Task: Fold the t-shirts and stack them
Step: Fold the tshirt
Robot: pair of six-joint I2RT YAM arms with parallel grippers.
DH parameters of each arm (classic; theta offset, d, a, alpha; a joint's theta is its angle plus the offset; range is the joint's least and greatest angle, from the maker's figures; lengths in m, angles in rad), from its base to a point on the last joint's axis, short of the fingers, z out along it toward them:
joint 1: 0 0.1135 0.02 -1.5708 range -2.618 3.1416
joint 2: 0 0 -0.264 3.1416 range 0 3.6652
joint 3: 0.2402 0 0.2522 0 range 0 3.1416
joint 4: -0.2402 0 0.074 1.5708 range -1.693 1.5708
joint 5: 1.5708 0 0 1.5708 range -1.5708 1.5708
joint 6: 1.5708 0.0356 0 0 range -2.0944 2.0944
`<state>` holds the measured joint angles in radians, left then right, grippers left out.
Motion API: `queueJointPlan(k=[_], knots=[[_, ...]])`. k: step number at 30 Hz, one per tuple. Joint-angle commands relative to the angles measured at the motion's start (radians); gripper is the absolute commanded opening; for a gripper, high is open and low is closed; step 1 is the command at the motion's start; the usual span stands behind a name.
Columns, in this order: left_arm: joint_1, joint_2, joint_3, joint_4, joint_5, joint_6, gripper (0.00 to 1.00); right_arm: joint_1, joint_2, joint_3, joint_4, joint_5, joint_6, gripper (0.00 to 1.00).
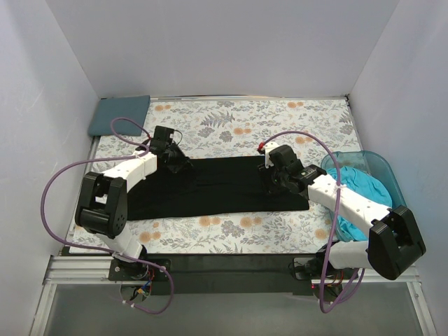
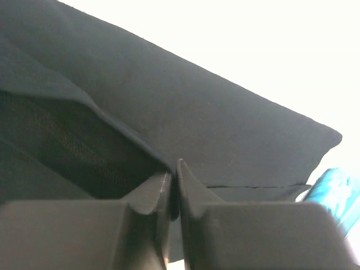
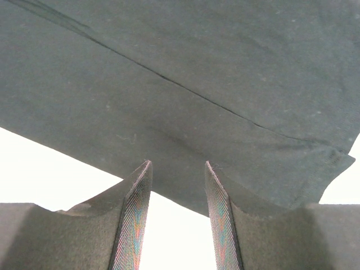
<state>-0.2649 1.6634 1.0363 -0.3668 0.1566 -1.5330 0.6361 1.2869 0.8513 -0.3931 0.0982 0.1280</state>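
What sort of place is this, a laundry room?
Probably a robot test booth: plain white walls box in the floral table cloth, and a left arm and right arm bolted at its edge handle a black t-shirt.

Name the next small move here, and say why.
Probably lower the right pincer and close it on the black t-shirt. Its jaws stand open, with the shirt's edge showing between them, while the left pincer is shut on the cloth at the other end.

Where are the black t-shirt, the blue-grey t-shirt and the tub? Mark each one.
black t-shirt (image 1: 224,185): top view, middle of the spread cloth.
blue-grey t-shirt (image 1: 120,116): top view, centre of the folded cloth.
tub (image 1: 376,160): top view, far wall.
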Motion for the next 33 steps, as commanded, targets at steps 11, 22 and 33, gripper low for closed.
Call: queueJointPlan(k=[11, 22, 33], knots=[[0.009, -0.12, 0.046, -0.056, -0.124, 0.045, 0.68, 0.034, 0.12, 0.084, 0.23, -0.275, 0.006, 0.44], [0.262, -0.156, -0.03, -0.069, -0.117, 0.086, 0.8, 0.172, 0.455, 0.334, 0.417, -0.27, -0.168, 0.48], [0.316, -0.06, -0.044, 0.012, -0.103, 0.08, 0.73, 0.254, 0.703, 0.595, 0.451, -0.298, -0.291, 0.49]])
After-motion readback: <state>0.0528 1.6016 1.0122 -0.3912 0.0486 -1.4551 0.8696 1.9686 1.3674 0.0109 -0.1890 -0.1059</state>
